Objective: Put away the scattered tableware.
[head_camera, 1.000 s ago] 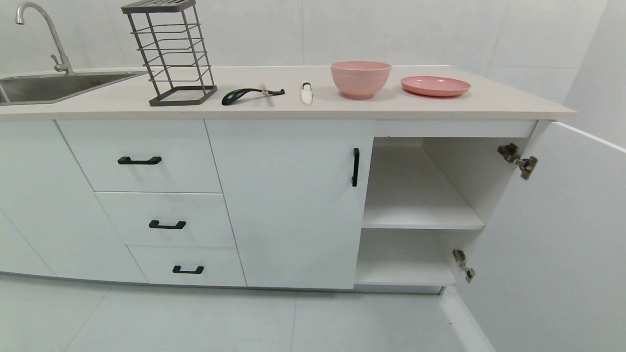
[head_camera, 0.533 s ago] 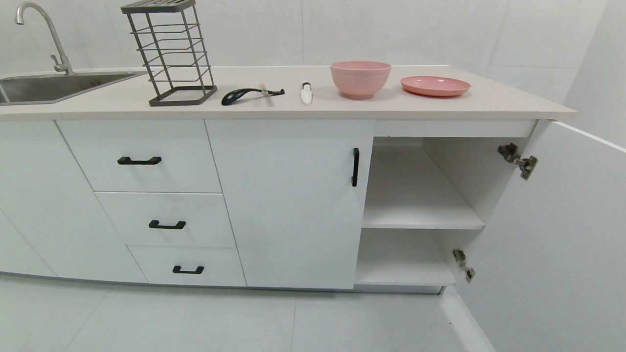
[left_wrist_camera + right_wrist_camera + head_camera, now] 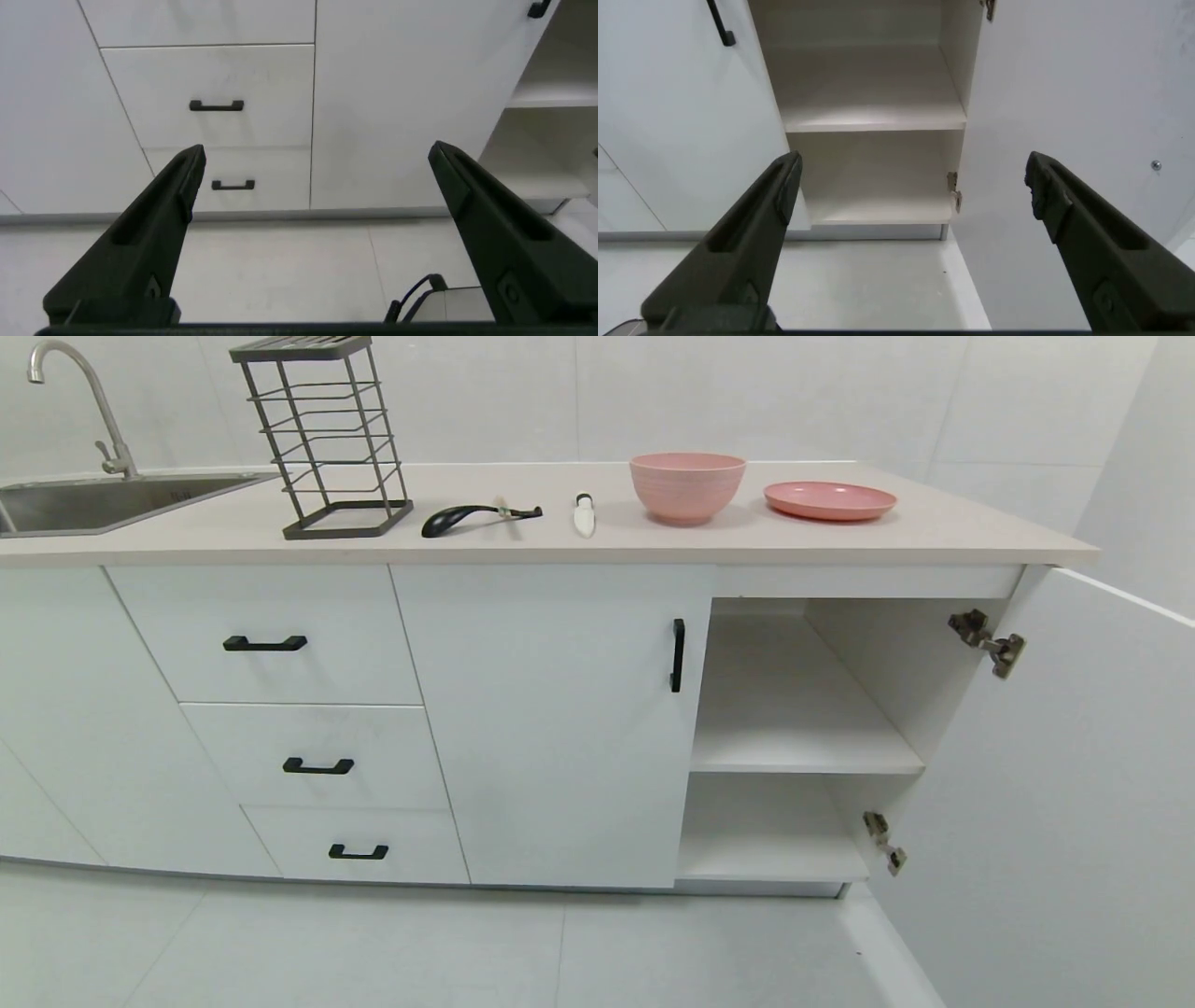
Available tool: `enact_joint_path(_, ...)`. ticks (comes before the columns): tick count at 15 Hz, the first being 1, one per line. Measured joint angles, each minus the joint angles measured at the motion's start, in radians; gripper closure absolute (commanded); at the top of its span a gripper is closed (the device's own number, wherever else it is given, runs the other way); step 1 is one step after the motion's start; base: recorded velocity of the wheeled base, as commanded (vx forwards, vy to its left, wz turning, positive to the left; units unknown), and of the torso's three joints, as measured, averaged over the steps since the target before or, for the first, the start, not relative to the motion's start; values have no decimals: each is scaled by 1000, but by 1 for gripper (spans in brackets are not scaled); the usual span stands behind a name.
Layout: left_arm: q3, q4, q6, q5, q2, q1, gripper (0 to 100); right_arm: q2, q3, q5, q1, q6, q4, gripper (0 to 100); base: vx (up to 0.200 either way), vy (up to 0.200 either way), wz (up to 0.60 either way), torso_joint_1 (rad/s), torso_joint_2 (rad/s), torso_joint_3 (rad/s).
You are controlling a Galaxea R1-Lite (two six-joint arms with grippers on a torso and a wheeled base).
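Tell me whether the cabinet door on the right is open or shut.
Open. The right cabinet door stands swung outward on its hinges, exposing both inner shelves.

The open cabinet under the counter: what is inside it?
Inside the open cabinet are an upper shelf and a lower shelf, both white, with no tableware showing. The closed door covers whatever lies farther left.

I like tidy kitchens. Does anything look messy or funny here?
The cupboard door hangs wide open, and a black spoon and a small white utensil lie loose on the counter. Nothing looks spilled or broken.
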Motion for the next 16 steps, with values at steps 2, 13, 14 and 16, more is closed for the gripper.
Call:
enact_joint_path(2, 0, 1, 0, 0, 0, 0, 0, 0, 0, 0, 0, -1, 0, 0, 0, 0, -600, 5, 5, 0)
enact_joint_path(13, 0, 1, -1, 2, 1, 0, 0, 0, 0, 1, 0, -3, 0, 0, 109, -91, 0, 2, 2, 0)
enact_joint_path(14, 0, 0, -1, 2, 1, 0, 0, 0, 0, 0, 0, -2, 0, 0, 200, 0, 0, 2, 7, 2)
enact_joint_path(16, 0, 1, -1, 2, 1, 0, 0, 0, 0, 1, 0, -2, -1, 0, 200, 200, 0, 2, -2, 2)
